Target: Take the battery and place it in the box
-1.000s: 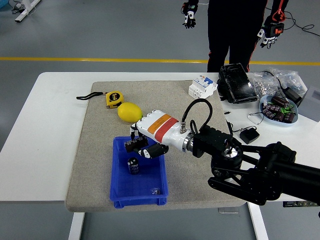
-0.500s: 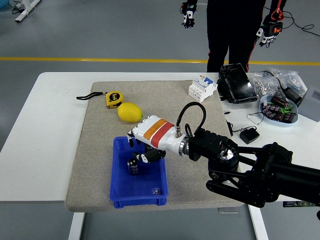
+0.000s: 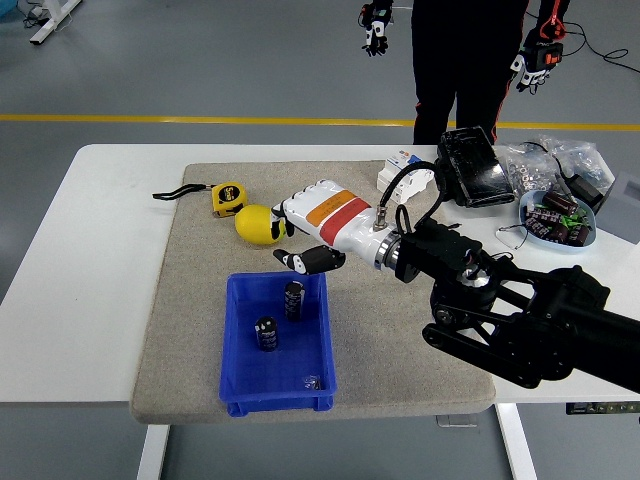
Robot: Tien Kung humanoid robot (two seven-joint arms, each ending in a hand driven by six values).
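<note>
I read the task as essentially done. Two batteries stand in the blue box (image 3: 276,345): one battery (image 3: 293,300) near the far wall, a second battery (image 3: 266,333) just nearer and to the left. My right hand (image 3: 300,238) hangs above the box's far rim, over the grey mat (image 3: 200,300), holding nothing; its fingers (image 3: 310,261) are loosely spread and apart from both cells. The lemon (image 3: 256,224) sits just behind the hand, the tape measure (image 3: 227,198) farther left. I can't see my left arm at all. More cells lie in the bowl (image 3: 558,220) on the right of the worktop (image 3: 100,250), so what's left, in my judgement, is only to clear the arm away. A person stands at the far side, hands raised off the worktop.
</note>
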